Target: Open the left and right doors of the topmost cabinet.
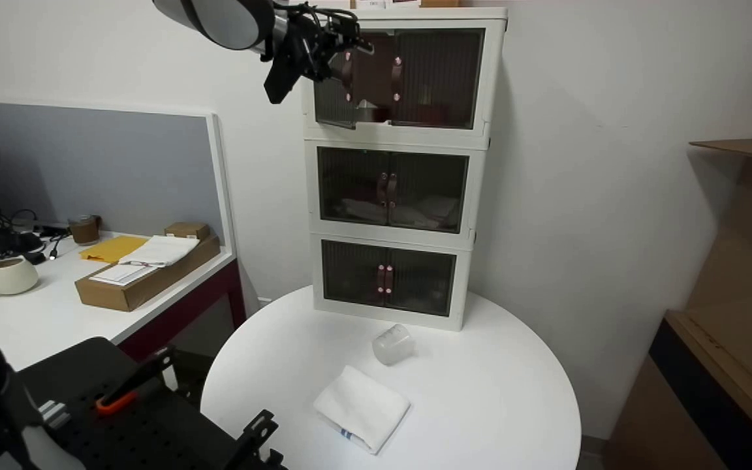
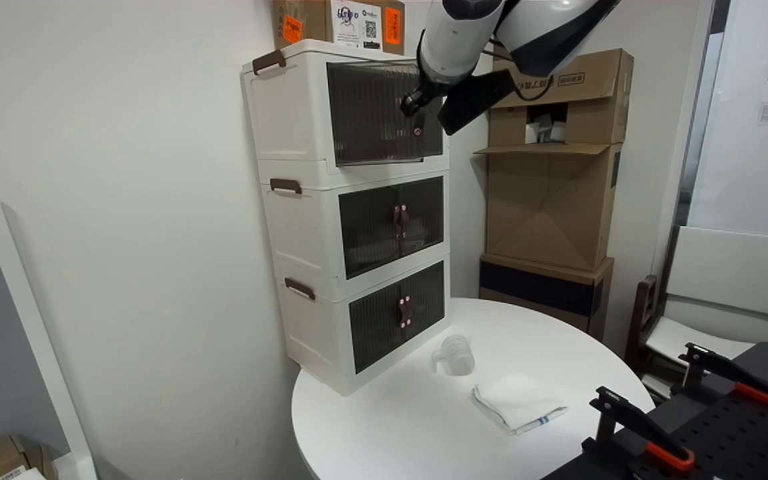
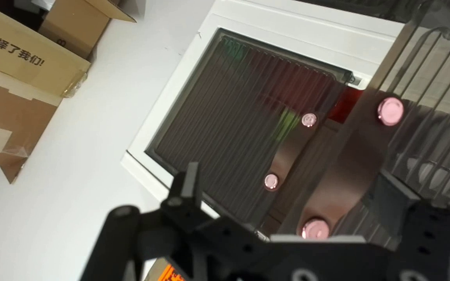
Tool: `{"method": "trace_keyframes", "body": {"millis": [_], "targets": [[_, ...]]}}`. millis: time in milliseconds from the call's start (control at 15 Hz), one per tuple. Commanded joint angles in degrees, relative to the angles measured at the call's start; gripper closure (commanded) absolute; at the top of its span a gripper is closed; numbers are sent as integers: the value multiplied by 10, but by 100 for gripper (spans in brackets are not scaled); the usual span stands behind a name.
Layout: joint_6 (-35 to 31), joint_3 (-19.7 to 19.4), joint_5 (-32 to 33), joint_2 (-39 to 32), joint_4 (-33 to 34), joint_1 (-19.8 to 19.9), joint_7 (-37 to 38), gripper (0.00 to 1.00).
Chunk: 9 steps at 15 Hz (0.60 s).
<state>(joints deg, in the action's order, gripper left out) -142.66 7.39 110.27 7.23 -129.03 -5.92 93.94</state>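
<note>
Topmost cabinet point(image 1: 493, 85): left door point(image 2: 371, 113) ajar, free edge pointing outward, long axis of its handle point(image 3: 340, 173) vertical; right door point(image 1: 441, 81) flush. My claw point(image 3: 289, 169): jaws wide apart, nothing held; wrist view shows handle between them.

The topmost cabinet point(image 2: 284, 113) is white; its left door point(image 2: 371, 113) and right door point(image 1: 448, 78) are smoky, finely striped, with brown handles point(image 3: 350, 171) and pink studs point(image 3: 390, 111). The white towel point(image 1: 363, 410) has blue stripes point(image 2: 543, 420).
</note>
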Motion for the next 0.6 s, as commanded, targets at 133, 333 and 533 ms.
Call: {"method": "trace_keyframes", "body": {"millis": [133,333,533], "targets": [[6,-5,17,22,-14,-15,60,0],[-6,-7,10,24,-13,-19,65,0],[-3,-6,14,28,-12,-23,76,0]]}}
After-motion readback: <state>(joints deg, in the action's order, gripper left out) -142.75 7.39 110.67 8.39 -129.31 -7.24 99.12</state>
